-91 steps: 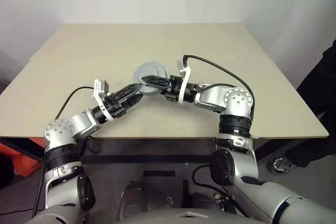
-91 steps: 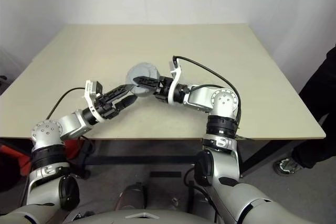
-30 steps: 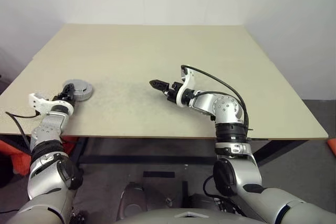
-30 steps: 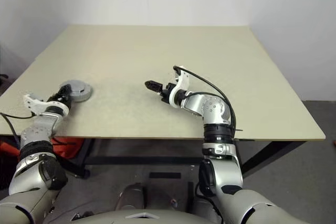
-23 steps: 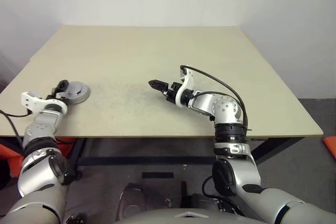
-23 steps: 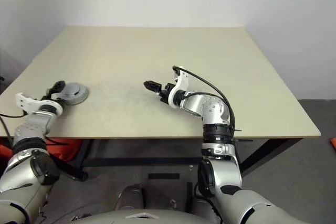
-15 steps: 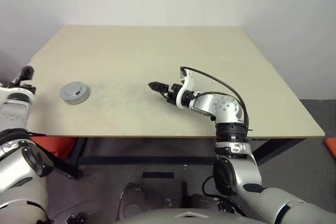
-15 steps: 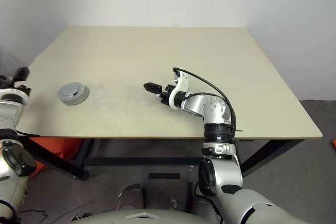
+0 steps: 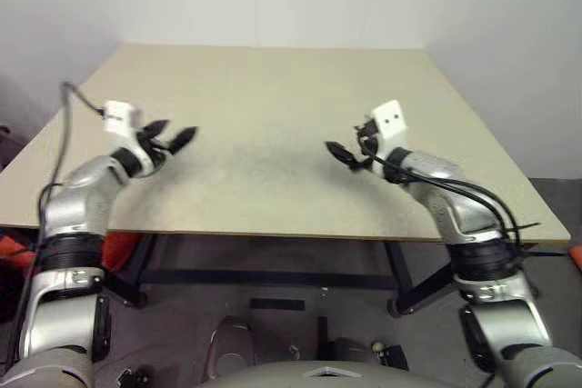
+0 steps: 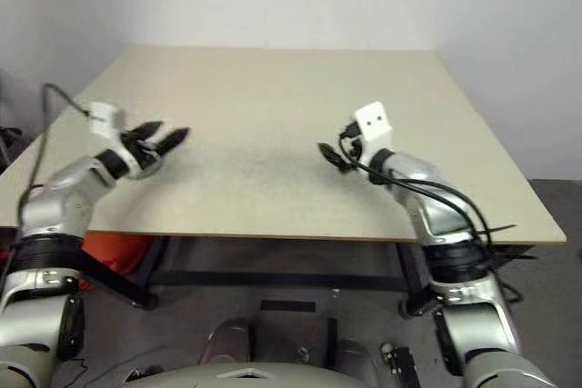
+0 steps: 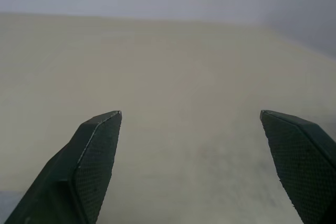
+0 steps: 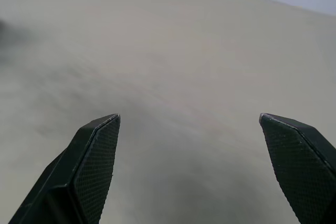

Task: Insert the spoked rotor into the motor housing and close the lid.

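Note:
The spoked rotor, the motor housing and the lid are out of view. My left gripper [image 9: 177,132] hangs above the left part of the tan table [image 9: 273,88], pointing right, fingers spread open and empty. My right gripper [image 9: 338,154] hovers over the right part of the table, pointing left, also open with nothing between its fingers. In each wrist view the two black fingertips [image 11: 94,150] [image 12: 92,156] stand wide apart over bare tabletop.
White walls stand behind and to the right of the table. Black cables trail from both wrists; the right one loops beside the forearm [image 9: 455,202]. An orange object [image 10: 109,247] sits on the floor under the table's left edge.
The left arm swung in from beyond the table's left edge to above the tabletop. The right arm drew back to the right and rolled. The grey disc at the left is out of sight now.

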Available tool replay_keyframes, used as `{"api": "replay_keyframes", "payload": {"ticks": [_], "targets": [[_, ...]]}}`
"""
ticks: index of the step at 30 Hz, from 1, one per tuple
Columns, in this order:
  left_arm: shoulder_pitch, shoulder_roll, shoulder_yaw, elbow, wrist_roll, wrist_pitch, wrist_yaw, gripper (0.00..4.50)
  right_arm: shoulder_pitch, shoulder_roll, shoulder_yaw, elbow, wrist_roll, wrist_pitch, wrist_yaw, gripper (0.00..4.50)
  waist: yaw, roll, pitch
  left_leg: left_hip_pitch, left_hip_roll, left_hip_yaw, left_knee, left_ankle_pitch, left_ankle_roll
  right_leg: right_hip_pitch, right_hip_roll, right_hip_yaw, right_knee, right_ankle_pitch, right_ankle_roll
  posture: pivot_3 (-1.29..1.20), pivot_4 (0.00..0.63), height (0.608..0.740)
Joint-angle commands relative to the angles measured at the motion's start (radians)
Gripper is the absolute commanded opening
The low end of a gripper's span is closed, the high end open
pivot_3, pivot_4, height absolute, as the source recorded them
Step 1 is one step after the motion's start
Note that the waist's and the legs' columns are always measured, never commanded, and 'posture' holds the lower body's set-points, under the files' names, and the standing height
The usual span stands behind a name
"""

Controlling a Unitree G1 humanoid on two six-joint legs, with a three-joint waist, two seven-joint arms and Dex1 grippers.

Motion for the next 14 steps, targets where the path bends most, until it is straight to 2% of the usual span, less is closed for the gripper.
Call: {"api": "replay_keyframes", "payload": {"ticks": [1, 7, 14], "targets": [[-0.018, -0.029, -0.047, -0.034, 0.073, -0.085, -0.009, 4.46, -0.001, -0.034, -0.032, 0.06, -0.035, -0.074, 0.046, 4.36, -0.01, 0.001, 0.0, 0.0, 0.0, 0.0, 0.0, 0.0, 0.0, 0.0, 0.0, 0.0, 0.0, 0.0, 0.0, 0.0, 0.0, 0.74], [-0.009, -0.116, -0.083, 0.016, 0.115, -0.133, -0.013, 4.46, -0.002, -0.026, -0.057, 0.164, -0.089, -0.127, 0.025, 4.36, -0.026, 0.002, 0.0, 0.0, -0.001, 0.001, 0.002, 0.0, 0.002, -0.001, 0.001, 0.001, 0.0, 0.003, -0.006, 0.0, 0.0, 0.74], [-0.018, -0.148, -0.087, 0.062, 0.144, -0.158, -0.017, 4.46, -0.013, -0.03, -0.089, 0.203, -0.108, -0.143, 0.027, 4.36, -0.025, 0.002, 0.0, -0.002, -0.001, 0.001, 0.003, -0.001, 0.007, -0.003, 0.001, 0.001, 0.0, 0.003, -0.007, 0.0, 0.0, 0.74]]}}
